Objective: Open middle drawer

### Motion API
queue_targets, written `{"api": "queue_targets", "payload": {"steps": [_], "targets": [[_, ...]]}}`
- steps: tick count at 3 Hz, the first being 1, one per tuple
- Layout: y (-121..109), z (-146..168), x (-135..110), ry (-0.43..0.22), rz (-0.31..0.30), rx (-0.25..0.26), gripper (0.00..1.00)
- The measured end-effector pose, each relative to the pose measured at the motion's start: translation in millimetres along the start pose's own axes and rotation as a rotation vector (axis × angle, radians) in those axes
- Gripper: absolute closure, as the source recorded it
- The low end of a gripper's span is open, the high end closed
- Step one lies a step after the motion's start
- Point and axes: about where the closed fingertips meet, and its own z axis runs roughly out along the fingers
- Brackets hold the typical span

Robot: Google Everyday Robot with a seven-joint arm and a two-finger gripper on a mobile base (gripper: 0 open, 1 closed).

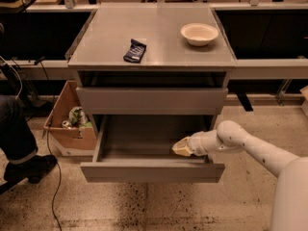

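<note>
The middle drawer point(151, 171) of the grey cabinet point(96, 42) stands pulled far out, and its shallow grey box is bare inside. My gripper point(182, 147) reaches in from the right on the white arm point(250, 146). It sits low inside the drawer, near the right end, just behind the front panel. Another grey drawer front point(151, 100) sits above, with a dark gap over it. Anything below the open drawer is hidden.
A white bowl point(199, 33) and a dark packet point(135, 50) lie on the cabinet top. A cardboard box point(67, 124) with rubbish stands at the cabinet's left. A person's leg and shoe point(21, 153) and a cable point(53, 177) are at far left.
</note>
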Motion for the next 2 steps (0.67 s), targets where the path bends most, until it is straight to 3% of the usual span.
{"api": "queue_targets", "payload": {"steps": [2], "targets": [[19,31,23,0.064,0.004,-0.159,1.0]]}}
